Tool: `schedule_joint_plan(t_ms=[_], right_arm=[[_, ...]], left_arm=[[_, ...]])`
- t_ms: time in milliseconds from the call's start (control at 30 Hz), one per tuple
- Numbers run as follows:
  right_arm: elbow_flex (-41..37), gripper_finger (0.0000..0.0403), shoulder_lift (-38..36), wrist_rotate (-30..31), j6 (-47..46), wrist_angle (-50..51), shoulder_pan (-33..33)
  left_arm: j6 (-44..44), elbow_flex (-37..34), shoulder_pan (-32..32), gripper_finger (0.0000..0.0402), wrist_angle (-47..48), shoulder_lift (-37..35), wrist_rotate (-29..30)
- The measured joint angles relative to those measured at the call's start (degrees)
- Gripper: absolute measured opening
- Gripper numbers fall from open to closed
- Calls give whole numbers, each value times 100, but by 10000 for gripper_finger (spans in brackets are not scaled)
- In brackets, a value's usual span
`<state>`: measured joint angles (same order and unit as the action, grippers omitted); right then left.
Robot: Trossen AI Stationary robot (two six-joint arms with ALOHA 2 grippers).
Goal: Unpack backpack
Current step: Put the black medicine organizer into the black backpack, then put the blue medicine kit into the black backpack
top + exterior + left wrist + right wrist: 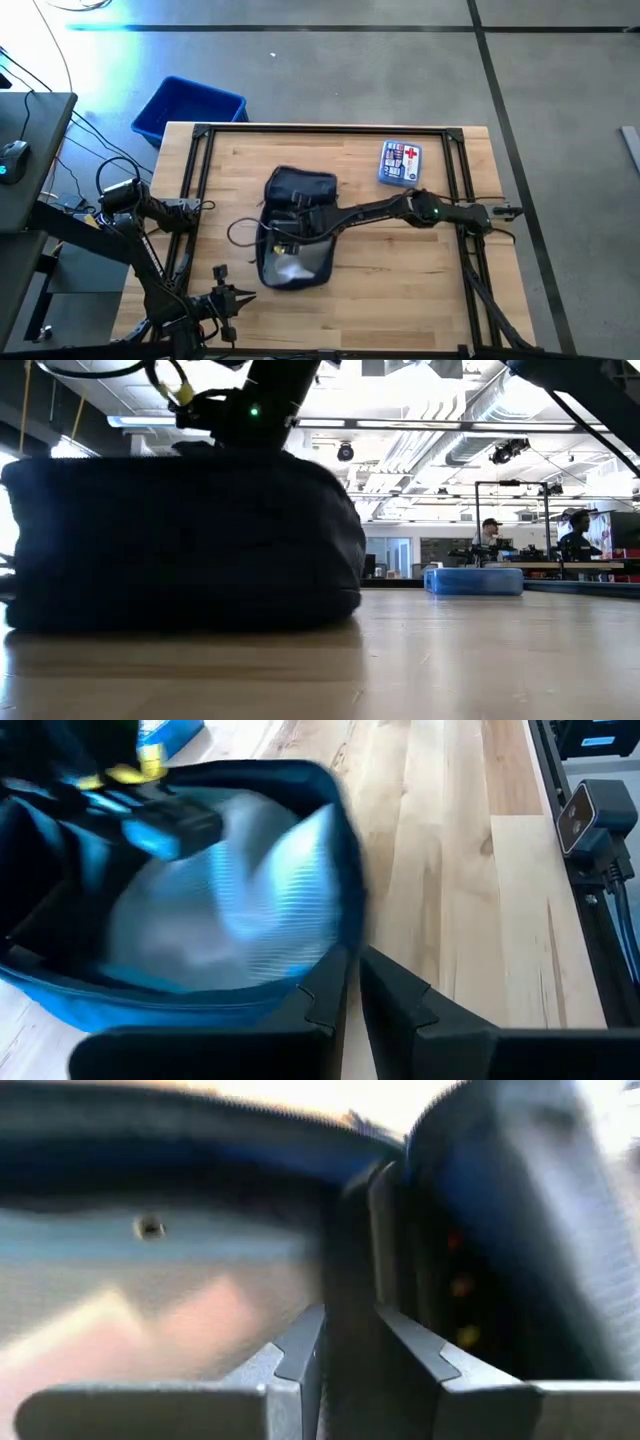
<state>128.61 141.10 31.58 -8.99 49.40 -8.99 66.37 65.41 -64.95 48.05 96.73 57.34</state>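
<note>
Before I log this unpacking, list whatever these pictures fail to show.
- Backpack contents: in the high view, the right arm covers the opening.
- What the right gripper holds, if anything: it is buried inside the backpack and the right wrist view is too close.
- Table behind the backpack: blocked in the low view.
- Red-cross box lettering: too small.

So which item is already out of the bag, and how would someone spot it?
On the wooden table, look at the far right corner, beyond the dark backpack. A small flat blue pack lies there alone; its white label with a red cross marks it out.
</note>
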Motion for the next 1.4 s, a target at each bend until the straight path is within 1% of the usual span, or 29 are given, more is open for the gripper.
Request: schedule_joint_plan(t_ms=[67, 200, 300, 400, 500, 667, 733, 800, 867, 933, 1000, 1100, 1200, 1267, 1333, 1400], right_arm=[[78, 68, 0, 100, 19, -21, 13], [99, 68, 0, -15, 43, -2, -44], [97, 68, -10, -24, 277, 47, -188], [119, 68, -126, -82, 448, 308, -440], [121, 68, -320, -457, 416, 951, -654], [14, 68, -627, -1034, 365, 2631, -806], [-134, 68, -740, -1039, 183, 3161, -830], [-399, 68, -896, -838, -69, 3557, -824], [-885, 68, -1192, -621, -282, 3756, -723], [-1597, 68, -1655, -395, -496, 3734, -545], [-2507, 68, -2241, -192, -792, 3649, -305], [-3963, 68, -3276, 64, -1362, 3263, 255], [-5245, 68, -4268, 313, -2184, 2562, 1057], [-6026, 68, -4815, 323, -2599, 1928, 1595], [-6724, 68, -5261, 195, -2707, 1110, 2092], [-7347, 68, -5550, 40, -2693, 301, 2511]], left_arm=[[-2, 0, -2, 13, -29, 0, -13], [-2, 0, -2, 13, -41, 0, -17], [-12, 0, -13, 13, -102, 0, -24], [-20, 0, -33, 13, -128, 0, -26], [-17, 0, -44, 13, -127, 0, -26], [-12, 0, -42, 13, -179, 2, -24], [-4, 0, -56, 13, -200, 2, -24], [-13, 0, -70, 13, -265, 2, -22], [-17, 0, -81, 13, -308, 2, -22], [-17, 0, -95, 13, -341, 6, -22], [-22, 0, -101, 13, -377, 38, -7], [-181, 0, -101, 13, -515, 106, 58], [-423, 0, -6, 13, -674, 182, 186], [-626, 0, 137, 13, -825, 188, 188], [-919, 0, 327, 13, -1066, 184, 193], [-1262, 0, 561, 13, -1335, 184, 138]])
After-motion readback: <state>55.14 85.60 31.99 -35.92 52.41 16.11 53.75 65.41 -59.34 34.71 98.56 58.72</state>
